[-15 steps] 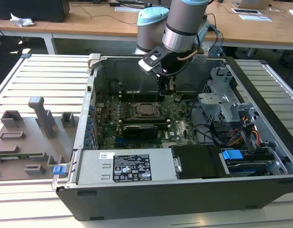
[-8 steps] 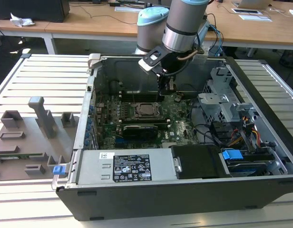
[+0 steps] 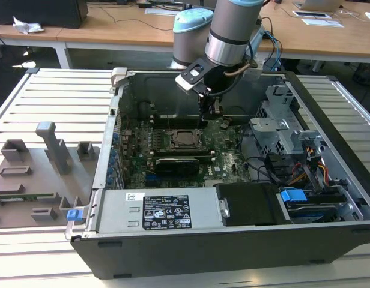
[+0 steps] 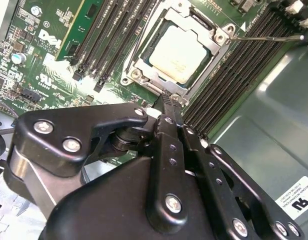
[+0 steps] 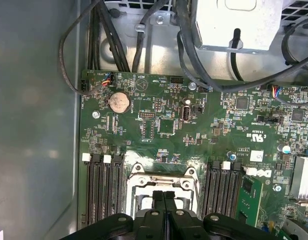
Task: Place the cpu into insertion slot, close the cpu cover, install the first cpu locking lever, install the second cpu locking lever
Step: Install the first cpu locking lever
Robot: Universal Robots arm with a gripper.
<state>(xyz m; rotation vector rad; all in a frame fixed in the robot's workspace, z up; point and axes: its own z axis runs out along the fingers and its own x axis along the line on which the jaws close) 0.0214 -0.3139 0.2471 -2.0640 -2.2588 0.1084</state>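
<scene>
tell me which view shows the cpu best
The second wrist view: the cpu is large and unobstructed there, its silver top seen in full. In the exterior view it is a small distant square. In the first wrist view the gripper covers most of the insertion slot, and the chip cannot be made out.

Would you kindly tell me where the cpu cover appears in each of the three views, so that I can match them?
Exterior view: cover sits to the exterior view's left of the tool.
Second wrist view: cover frames the cpu, just beyond the tool tips.
First wrist view: cover lies partly behind the tool.
Shared landmark: memory slots flank it on both sides.
</scene>
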